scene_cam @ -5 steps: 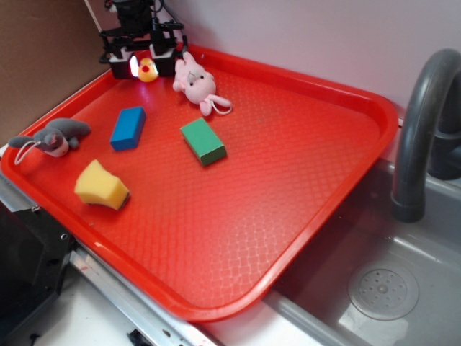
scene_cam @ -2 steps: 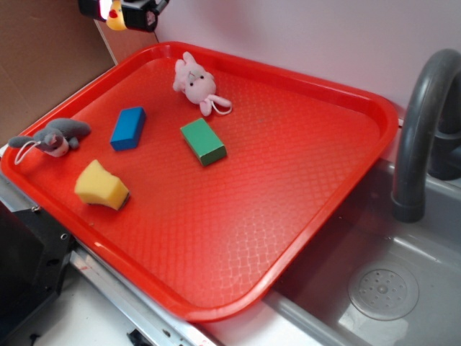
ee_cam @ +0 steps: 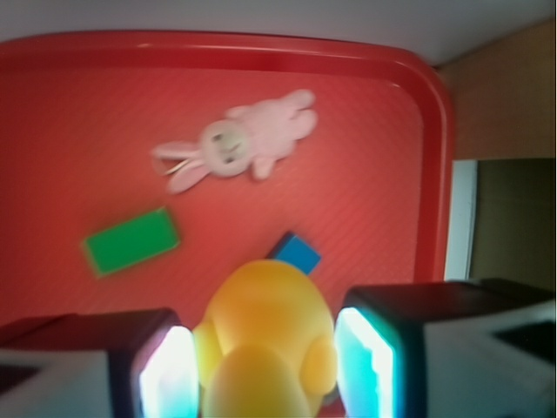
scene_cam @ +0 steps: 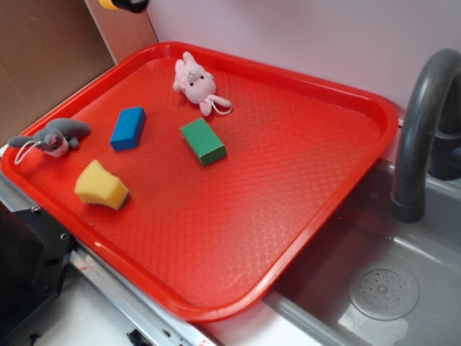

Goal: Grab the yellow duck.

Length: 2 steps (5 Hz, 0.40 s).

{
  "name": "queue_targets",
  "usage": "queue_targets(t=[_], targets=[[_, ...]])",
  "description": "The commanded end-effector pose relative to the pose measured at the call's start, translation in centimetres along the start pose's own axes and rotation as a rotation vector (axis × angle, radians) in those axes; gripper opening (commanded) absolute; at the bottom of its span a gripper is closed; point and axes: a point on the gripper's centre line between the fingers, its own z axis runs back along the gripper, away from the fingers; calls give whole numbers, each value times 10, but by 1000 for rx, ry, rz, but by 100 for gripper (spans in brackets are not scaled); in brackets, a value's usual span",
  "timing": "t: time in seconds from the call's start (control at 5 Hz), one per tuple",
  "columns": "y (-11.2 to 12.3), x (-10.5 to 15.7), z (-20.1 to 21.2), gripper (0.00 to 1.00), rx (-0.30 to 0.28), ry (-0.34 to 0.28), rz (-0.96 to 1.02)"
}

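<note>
The yellow duck (ee_cam: pixel 265 340) fills the bottom of the wrist view, pinched between the two glowing pads of my gripper (ee_cam: pixel 265 366), which is shut on it. The duck hangs high above the red tray (ee_cam: pixel 374 131). In the exterior view only a sliver of the yellow duck (scene_cam: pixel 108 3) and the dark underside of the gripper (scene_cam: pixel 124 4) show at the top edge, above the tray's far left corner.
On the red tray (scene_cam: pixel 288 216) lie a pink plush rabbit (scene_cam: pixel 194 83), a blue block (scene_cam: pixel 128 128), a green block (scene_cam: pixel 203 141), a yellow sponge wedge (scene_cam: pixel 101 186) and a grey plush toy (scene_cam: pixel 52 135). A grey faucet (scene_cam: pixel 421 130) and sink (scene_cam: pixel 382 288) stand to the right.
The gripper has risen from the tray's far left corner with the duck between its fingers, and has almost left the top of the exterior view. Nothing else on the tray has moved.
</note>
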Motion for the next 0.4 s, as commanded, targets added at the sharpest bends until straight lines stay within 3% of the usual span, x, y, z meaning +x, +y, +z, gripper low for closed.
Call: queue_targets(t=[0.0,0.2], targets=[[-17,-29,41,0,14,-146,-209],[-21,-29,39,0,35,-113,-262]])
